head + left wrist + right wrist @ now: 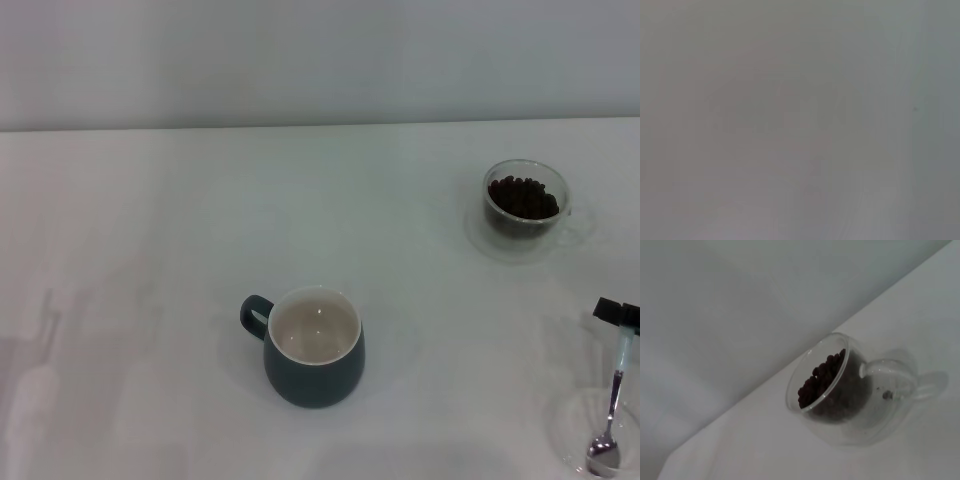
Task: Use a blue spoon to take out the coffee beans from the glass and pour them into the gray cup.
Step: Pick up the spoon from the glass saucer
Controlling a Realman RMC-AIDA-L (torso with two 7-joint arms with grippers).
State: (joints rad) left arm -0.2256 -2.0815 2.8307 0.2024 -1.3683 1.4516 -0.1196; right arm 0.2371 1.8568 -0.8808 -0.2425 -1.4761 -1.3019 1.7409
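You see the blue spoon (612,400) at the bench's (150,250) near right edge, bowl down in a clear shallow dish (585,435), pale handle pinched by the right end effector (612,312). The glass (527,200) of coffee beans (523,197) stands beyond it; the gray cup (314,346) sits mid-bench, empty. The left end effector is out of view.

Small clear round double-walled glass cup (850,390) sits right of frame centre, on white table surface (765,450). Dark brown, nearly black coffee beans (827,382) heaped inside, filling most of inner bowl. Clear loop handle (890,377) projects toward right edge. Faint shadow falls beyond handle. Pale grey wall (740,305) fills upper left; table edge runs diagonally from lower left to upper right.
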